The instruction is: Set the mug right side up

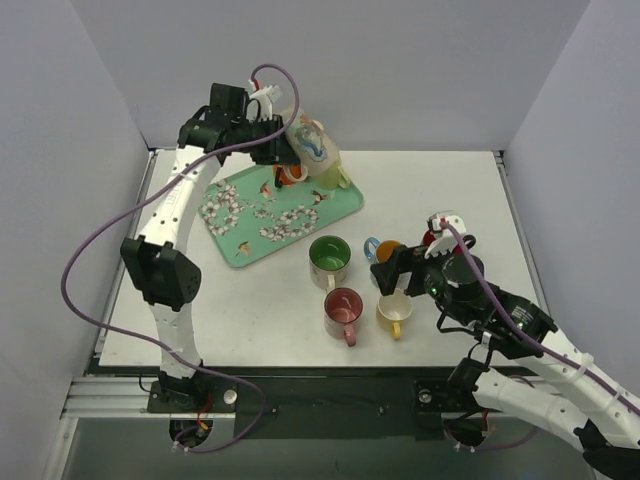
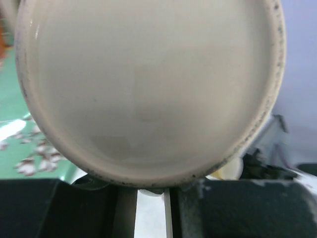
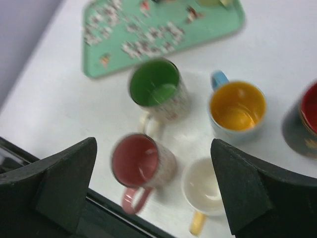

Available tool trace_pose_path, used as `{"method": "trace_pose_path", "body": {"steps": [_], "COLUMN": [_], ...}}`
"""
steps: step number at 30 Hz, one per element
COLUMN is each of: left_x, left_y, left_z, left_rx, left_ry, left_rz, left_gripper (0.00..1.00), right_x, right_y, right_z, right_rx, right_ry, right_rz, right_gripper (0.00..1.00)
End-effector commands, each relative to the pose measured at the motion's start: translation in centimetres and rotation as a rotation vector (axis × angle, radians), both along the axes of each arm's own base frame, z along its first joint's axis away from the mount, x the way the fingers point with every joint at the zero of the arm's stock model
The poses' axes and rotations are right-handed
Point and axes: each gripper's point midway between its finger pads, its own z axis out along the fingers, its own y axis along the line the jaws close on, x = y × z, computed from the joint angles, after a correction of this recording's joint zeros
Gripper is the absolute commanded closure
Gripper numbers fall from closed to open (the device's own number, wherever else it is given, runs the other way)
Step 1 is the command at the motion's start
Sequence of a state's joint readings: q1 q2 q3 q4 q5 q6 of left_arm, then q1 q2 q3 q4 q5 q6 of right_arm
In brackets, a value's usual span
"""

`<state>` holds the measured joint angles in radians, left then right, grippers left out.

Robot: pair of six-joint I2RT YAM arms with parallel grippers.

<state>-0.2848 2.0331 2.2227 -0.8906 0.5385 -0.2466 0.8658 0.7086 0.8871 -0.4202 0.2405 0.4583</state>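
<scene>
White table [image 1: 450, 190], upright mugs [image 1: 329, 258] empty, left pincer [image 1: 288, 150] grasping tilted mug [image 1: 316, 150] above tray [image 1: 232, 245], right pincer [image 3: 152, 144] released.

There are eight mugs: painted mug [image 1: 318, 150], green mug [image 1: 328, 258], pink mug [image 1: 343, 310], cream mug [image 1: 392, 311], orange mug [image 1: 388, 250], red mug [image 3: 304, 119], two more mugs on the tray. One tray [image 1: 340, 205] lies on one table [image 1: 450, 190].

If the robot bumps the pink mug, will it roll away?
Probably not: the pink mug stands upright on its base, so it would likely slide. Its handle should stop rolling if tipped. It looks glazed, maybe slippery and breakable.
</scene>
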Motion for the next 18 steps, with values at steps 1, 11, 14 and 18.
{"method": "trace_pose_path", "body": {"steps": [1,11,14,18], "left_x": [-8.4,-17.1,-19.0,-22.0], "left_y": [-3.7,-5.5,-6.2,-7.6], "left_z": [13.5,17.5,17.9,17.5], "left_rx": [-0.311,-0.321,-0.310,-0.325], "left_ry": [-0.128,-0.201,-0.225,-0.227], "left_rz": [-0.253,-0.410,-0.434,-0.514], "left_gripper": [1.00,1.00,1.00,1.00], "right_x": [1.9,4.5,5.3,5.2], "right_y": [5.9,7.5,7.4,7.6], "right_z": [11.0,20.2,20.7,21.9], "right_rx": [0.330,0.580,0.597,0.635], "right_ry": [-0.290,-0.530,-0.527,-0.582], "right_rz": [0.149,0.108,0.067,0.079], "right_gripper": [0.07,0.09,0.11,0.14]}}
